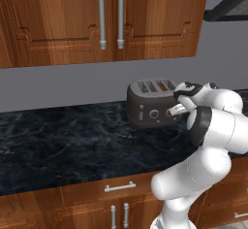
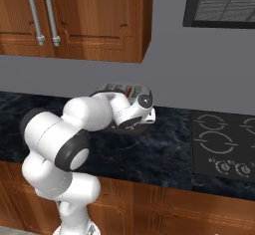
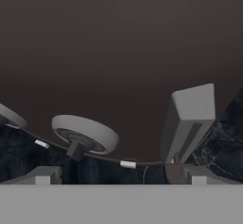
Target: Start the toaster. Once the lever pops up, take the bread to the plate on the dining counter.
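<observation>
Fingers: two pale grey fingertips [image 3: 190,173] are rising at the bottom of the hand view, spread wide apart and clamping nothing; the right-hand one is sitting just under the lever's foot, and I cannot tell whether it is touching it.
Gripper: the gripper [image 3: 116,173] is facing the toaster's front wall at very close range, released and empty.
Lever: the lever [image 3: 189,118] is showing as a pale grey tab standing off the dark front, near the right-hand fingertip and well apart from the left one.
Knob: a round knob [image 3: 85,133] is sitting between the two fingertips, left of the lever; part of a second knob [image 3: 9,116] is peeking in at the left edge.
Step in hand: judging by the task, the press on the lever is the move being lined up, and it is not yet done.
How to do it well: one fingertip should be coming over the top of the tab, then pushing along its slot towards the tabletop; keeping clear of the knob matters, since it lies so close.
Toaster: the toaster [image 1: 151,103] is standing on the black marbled tabletop [image 1: 58,145] against the grey wall, with the hand at its front.
Bread: a tan slice appears to be sitting in one of the slots.
Beyond: wooden cabinets [image 1: 97,19] are hanging above.
</observation>
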Available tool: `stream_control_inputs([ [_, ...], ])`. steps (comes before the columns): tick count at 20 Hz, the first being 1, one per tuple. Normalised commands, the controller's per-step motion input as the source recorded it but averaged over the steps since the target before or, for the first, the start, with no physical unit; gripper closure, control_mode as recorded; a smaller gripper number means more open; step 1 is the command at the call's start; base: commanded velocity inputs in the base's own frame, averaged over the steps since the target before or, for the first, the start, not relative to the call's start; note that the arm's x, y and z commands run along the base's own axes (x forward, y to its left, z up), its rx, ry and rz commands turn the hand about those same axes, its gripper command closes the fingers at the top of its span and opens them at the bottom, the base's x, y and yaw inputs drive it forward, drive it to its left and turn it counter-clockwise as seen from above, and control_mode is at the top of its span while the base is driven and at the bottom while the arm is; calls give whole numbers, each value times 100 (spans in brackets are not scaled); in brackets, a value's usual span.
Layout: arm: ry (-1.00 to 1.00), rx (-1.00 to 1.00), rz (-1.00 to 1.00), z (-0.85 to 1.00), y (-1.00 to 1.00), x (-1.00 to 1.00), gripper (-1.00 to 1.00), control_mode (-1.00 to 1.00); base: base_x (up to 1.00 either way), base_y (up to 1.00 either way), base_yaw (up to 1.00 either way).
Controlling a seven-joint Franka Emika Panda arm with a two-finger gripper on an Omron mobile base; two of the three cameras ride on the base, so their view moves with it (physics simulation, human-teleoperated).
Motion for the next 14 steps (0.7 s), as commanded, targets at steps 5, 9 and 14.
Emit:
stream_control_inputs([
  [5, 1, 0, 0, -7, 0, 0, -100, -100, 0, 0, 0],
  [9, 0, 0, 0, -12, 0, 0, -100, -100, 0, 0, 0],
  [14, 0, 0, 0, -10, 0, 0, -100, -100, 0, 0, 0],
])
